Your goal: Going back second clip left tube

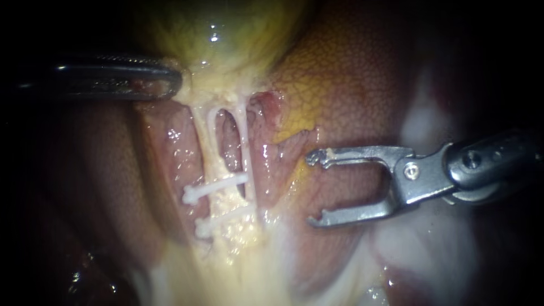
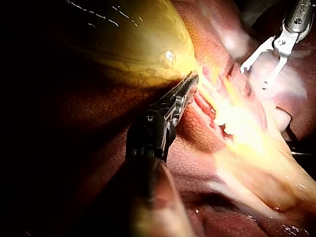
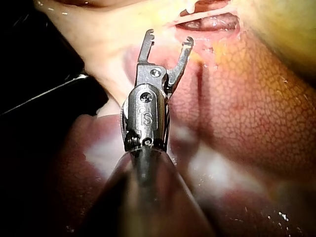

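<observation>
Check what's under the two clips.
The upper clip and lower clip lie across the pale tube; red tissue shows behind it. Tube beneath each clip is covered.

The middle is bright, the edges dark. Wet spots shine on the gallbladder [image 1: 214,37]. The left instrument [image 1: 171,80] is dim.

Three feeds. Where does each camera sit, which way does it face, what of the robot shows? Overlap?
Endoscope view: close over the tissue, facing the two clips and tubes below the gallbladder; left instrument enters from the left, right instrument from the right.
Left wrist view: on the left arm, looking along its shaft to jaws shut on the gallbladder; right instrument beyond.
Right wrist view: on the right arm, looking along its shaft to open, empty jaws, liver beside them.
Shared: all three show the right instrument's open jaws.
</observation>
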Robot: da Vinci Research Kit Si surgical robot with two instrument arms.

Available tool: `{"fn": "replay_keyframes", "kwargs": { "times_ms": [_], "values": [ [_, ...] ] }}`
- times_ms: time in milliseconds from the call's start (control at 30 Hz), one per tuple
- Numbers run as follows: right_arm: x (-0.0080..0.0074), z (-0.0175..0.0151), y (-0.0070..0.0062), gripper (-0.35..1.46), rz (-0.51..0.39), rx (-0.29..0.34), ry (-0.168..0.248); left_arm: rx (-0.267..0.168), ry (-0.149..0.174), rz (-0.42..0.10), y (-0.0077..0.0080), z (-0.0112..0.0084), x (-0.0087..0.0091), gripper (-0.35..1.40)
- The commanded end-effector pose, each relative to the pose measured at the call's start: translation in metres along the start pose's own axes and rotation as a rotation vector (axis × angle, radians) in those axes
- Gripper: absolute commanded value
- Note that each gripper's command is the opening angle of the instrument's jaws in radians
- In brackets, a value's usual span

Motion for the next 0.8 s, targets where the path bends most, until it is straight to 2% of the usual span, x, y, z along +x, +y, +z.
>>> {"fn": "replay_keyframes", "kwargs": {
  "times_ms": [33, 233, 367, 633, 800],
  "values": [
    [-0.0001, -0.0001, 0.0, 0.48, 0.0, 0.001, 0.0, 0.0, 0.0, 0.0, 0.0, 0.0, 0.0, -0.35],
    [-0.0003, -0.0004, 0.0002, 0.48, 0.001, 0.0, 0.0, -0.003, -0.001, -0.005, -0.0001, 0.0005, 0.0002, -0.35],
    [-0.0004, -0.0006, 0.0003, 0.48, 0.001, 0.0, 0.0, -0.006, 0.003, -0.007, 0.0, 0.0015, 0.0009, -0.35],
    [-0.0003, -0.0011, 0.0005, 0.48, -0.002, -0.003, -0.001, 0.011, 0.022, -0.012, 0.0003, 0.0051, 0.0032, -0.35],
    [-0.0003, -0.0015, 0.0007, 0.48, -0.006, -0.005, -0.002, 0.02, 0.033, -0.013, 0.0007, 0.0067, 0.0039, -0.35]
  ]
}}
